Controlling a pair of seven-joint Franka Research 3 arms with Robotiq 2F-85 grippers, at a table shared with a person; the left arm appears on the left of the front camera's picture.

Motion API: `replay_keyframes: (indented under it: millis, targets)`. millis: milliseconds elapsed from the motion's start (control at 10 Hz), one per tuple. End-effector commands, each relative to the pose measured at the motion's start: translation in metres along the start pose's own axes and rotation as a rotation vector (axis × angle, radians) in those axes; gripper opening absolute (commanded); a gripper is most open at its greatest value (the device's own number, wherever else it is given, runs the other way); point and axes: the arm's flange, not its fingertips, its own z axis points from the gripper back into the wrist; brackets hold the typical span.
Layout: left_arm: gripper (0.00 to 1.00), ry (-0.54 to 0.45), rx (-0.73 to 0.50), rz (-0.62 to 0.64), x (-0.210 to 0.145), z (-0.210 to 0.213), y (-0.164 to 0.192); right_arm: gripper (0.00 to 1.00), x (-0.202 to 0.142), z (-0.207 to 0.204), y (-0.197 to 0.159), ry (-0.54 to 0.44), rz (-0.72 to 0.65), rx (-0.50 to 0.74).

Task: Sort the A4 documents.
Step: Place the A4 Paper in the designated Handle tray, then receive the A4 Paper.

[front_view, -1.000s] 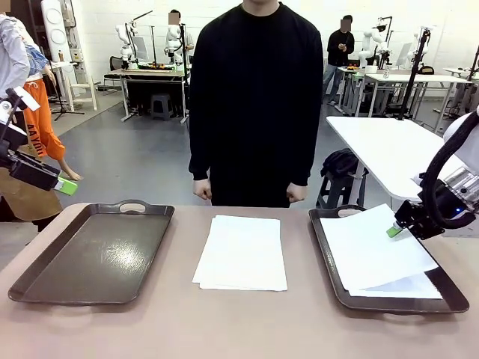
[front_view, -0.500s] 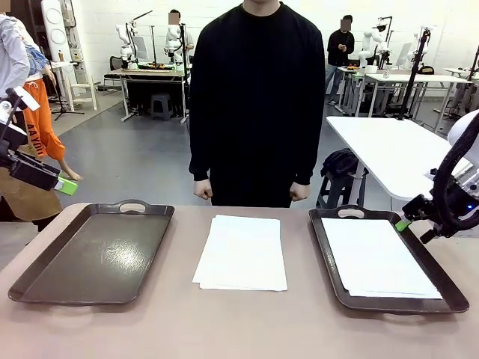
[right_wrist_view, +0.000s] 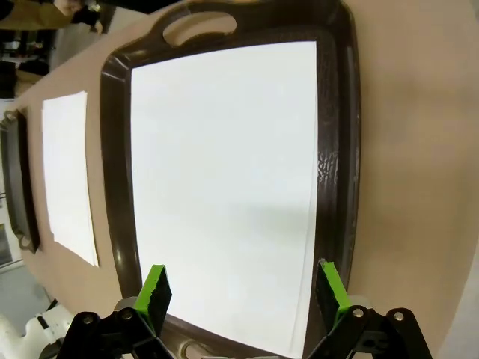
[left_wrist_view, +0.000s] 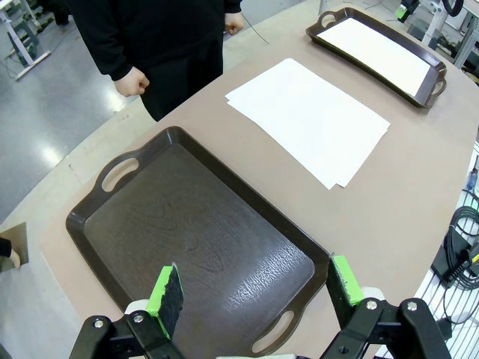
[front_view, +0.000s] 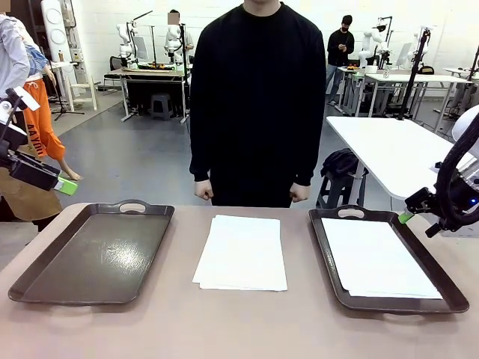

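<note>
Right of the middle stack of A4 documents [front_view: 242, 252], which lies flat on the bare table [front_view: 239, 321], a dark handled tray [front_view: 322, 254] holds more white sheets [front_view: 378, 258], squared up inside its rim. The right gripper [right_wrist_view: 243, 284] hangs in the air over that tray's side away from the stack, its green-padded fingers spread wide apart with the sheets seen below between them, touching none. Left of the stack sits a second dark tray [front_view: 90, 254], its floor bare and glossy. The left gripper [left_wrist_view: 254, 284] is raised above that tray's end away from the stack, jaws likewise wide apart and gripping nothing. Beyond the stack, at the table's far edge, a person [front_view: 254, 97] in a black top stands with both fists [front_view: 202, 189] closed at their sides.
</note>
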Motion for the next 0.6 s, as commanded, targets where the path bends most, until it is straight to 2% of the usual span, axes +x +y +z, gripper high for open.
replay_keyframes:
  millis: [0,500]
  targets:
    - [1.00,-0.011,-0.003,-0.014,-0.0014,-0.0005,0.0020,1.00,-0.0006,-0.0007,-0.0001,0.005,0.007,0.003]
    - [1.00,-0.011,-0.003,-0.014,-0.0014,-0.0005,0.0020,1.00,-0.0006,-0.0007,-0.0001,0.005,0.007,0.003]
